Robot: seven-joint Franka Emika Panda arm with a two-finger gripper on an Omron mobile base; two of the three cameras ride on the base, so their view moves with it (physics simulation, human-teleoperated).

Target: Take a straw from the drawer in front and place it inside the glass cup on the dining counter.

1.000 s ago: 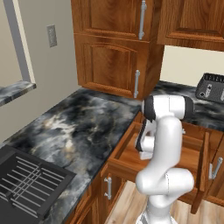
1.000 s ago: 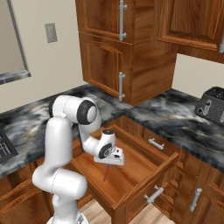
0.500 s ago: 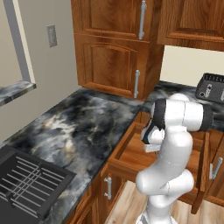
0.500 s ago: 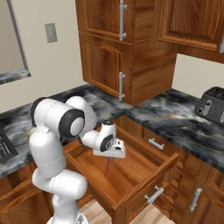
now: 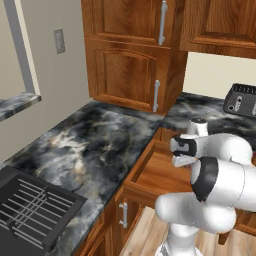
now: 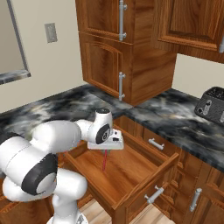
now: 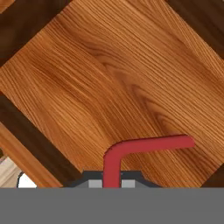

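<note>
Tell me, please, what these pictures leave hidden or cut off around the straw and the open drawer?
- Fingertips: in the hand view, only the gripper tops show above the bottom band; the red straw covers their meeting point.
- Straw: in the right base view, its upper end is hidden under the gripper.
- Drawer: in the left base view, the arm covers its right part and the straw.
- Drawer back: in the right base view, the arm hides its left part.

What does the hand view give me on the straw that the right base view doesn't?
Hand view: the straw is bent, one leg rising from between the end effector's fingertips, the other lying sideways over the drawer floor.

Right base view: the end effector hangs above the open drawer, the straw dangling as a thin red line clear of the floor; a toaster sits on the counter.

Both: the end effector is shut on the straw, over the drawer.
</note>
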